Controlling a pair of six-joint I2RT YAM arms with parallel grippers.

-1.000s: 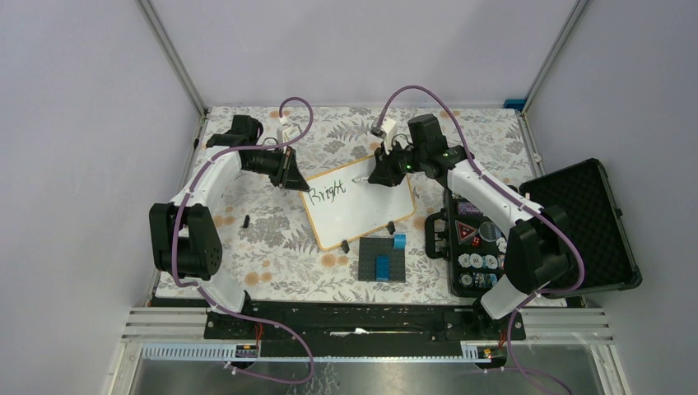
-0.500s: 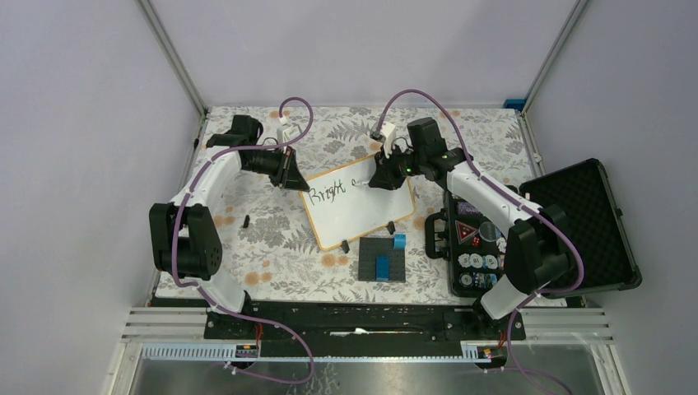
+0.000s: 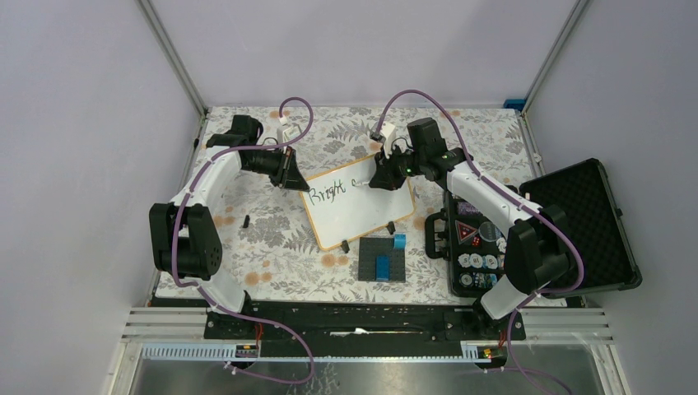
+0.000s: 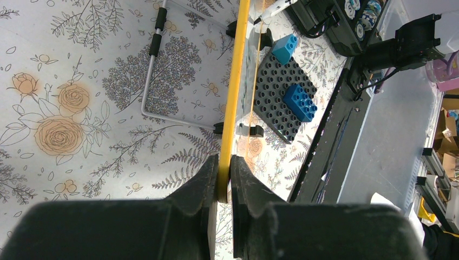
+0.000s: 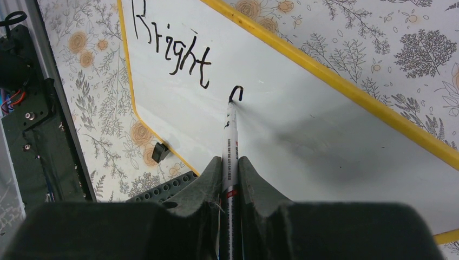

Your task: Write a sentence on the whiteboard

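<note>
The whiteboard [image 3: 362,210] lies tilted on the floral table, white with a yellow-orange frame. It shows edge-on in the left wrist view [image 4: 234,81]. My left gripper [image 3: 290,176] is shut on its far left corner frame [image 4: 224,179]. The sentence [image 3: 327,192] reads "Bright" with a small curved stroke after it [image 5: 236,93]. My right gripper [image 3: 380,175] is shut on a white marker [image 5: 231,146], its tip touching the board at that stroke.
A dark grey brick plate [image 3: 383,259] with blue bricks [image 3: 383,265] sits just in front of the whiteboard. An open black case [image 3: 576,226] with poker chips [image 3: 475,262] stands at the right. A small black piece [image 3: 246,220] lies left of the board.
A new small curved stroke has appeared after "Bright". My right gripper has shifted slightly toward the near edge with the marker. The left arm has not moved.
</note>
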